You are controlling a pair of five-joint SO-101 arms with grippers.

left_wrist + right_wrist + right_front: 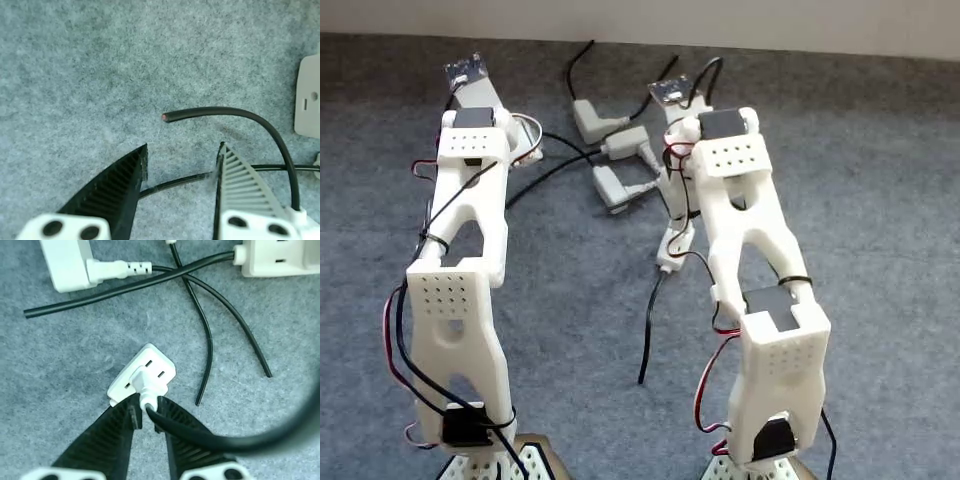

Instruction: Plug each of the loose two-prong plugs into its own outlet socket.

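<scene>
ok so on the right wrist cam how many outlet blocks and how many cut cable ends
white outlet blocks: 3
cut black cable ends: 3
total: 6

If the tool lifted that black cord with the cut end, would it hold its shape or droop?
Probably droops: the black cord lies in a loose curve. Likely light, being thin. Its smooth round jacket might slip between the left tool's ridged fingers.
</scene>
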